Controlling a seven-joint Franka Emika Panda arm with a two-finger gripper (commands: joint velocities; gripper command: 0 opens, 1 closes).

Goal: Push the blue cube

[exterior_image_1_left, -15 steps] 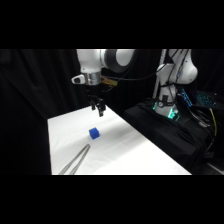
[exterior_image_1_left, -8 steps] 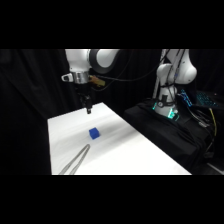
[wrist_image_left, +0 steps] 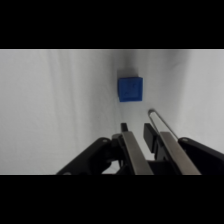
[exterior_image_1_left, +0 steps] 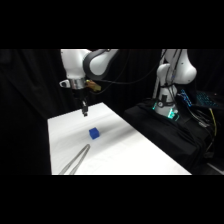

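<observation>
The white table (exterior_image_1_left: 65, 135) fills the lower left of the side view, lit against a dark backdrop, and carries everything relevant to the task. The white arm (exterior_image_1_left: 95, 62) reaches over the table's far end from its base at the upper right, with the wrist pointing straight down. A pair of metal tongs (exterior_image_1_left: 77, 159) lies on the near part of the table, its tip close to the cube but apart from it; in the wrist view one thin loop of the tongs (wrist_image_left: 161, 122) appears just beside the right finger. The gripper (exterior_image_1_left: 85, 111) hangs above the table's far end, short of the cube and not touching it. In the wrist view the gripper (wrist_image_left: 137, 131) shows two fingers set apart, partly open, with the pale table showing between them and nothing held in it. The blue cube (exterior_image_1_left: 94, 133) sits flat on the table near its middle, between the gripper and the tongs; in the wrist view the blue cube (wrist_image_left: 130, 88) lies ahead of the fingertips, well apart from them. The cube looks small, rigid and light, so it will probably slide easily on the smooth top and may rotate if struck off-centre. No grasp is required: contact is best made low on the face nearest the gripper, at its middle, with the fingertips lowered close to the table.
</observation>
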